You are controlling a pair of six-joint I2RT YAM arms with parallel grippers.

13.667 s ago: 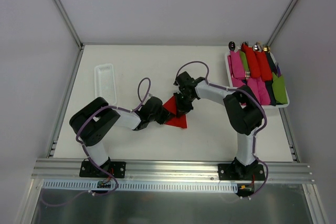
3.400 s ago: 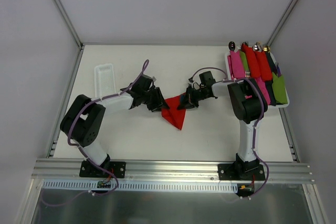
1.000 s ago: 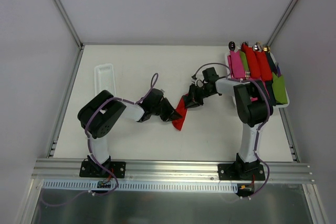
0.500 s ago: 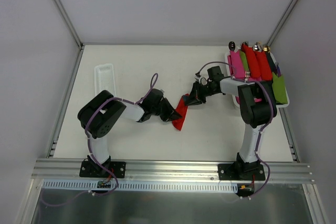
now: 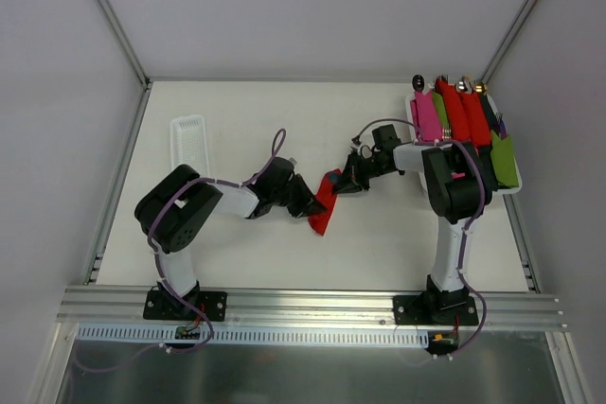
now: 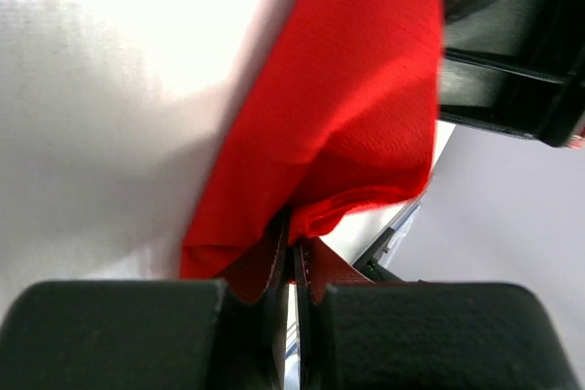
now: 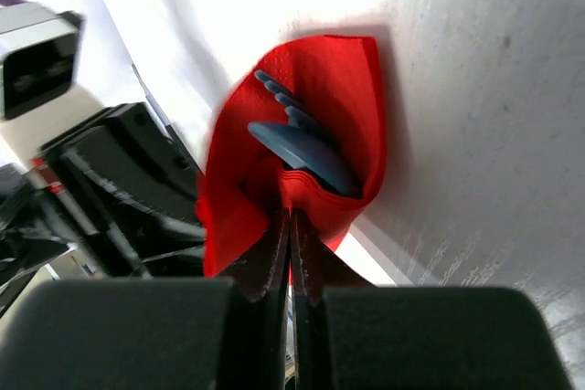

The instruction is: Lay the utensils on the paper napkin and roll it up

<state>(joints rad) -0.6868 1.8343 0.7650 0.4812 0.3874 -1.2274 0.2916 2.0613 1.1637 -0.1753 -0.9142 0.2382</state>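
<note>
The paper napkin [image 5: 324,205] is lying in the middle of the table [image 5: 237,139] as a half-rolled bundle, its long axis running near to far with a slight lean to the right. The left gripper [image 5: 308,203] is meeting its left flank with jaws closed tight on a fold of the red paper. At the far end the right gripper [image 5: 343,184] is pinching the edge, jaws likewise closed on paper, with the blue-grey utensils [image 7: 306,154] poking from the open fold just beyond them, so both arms are working equally close, on opposite sides of that axis.
</note>
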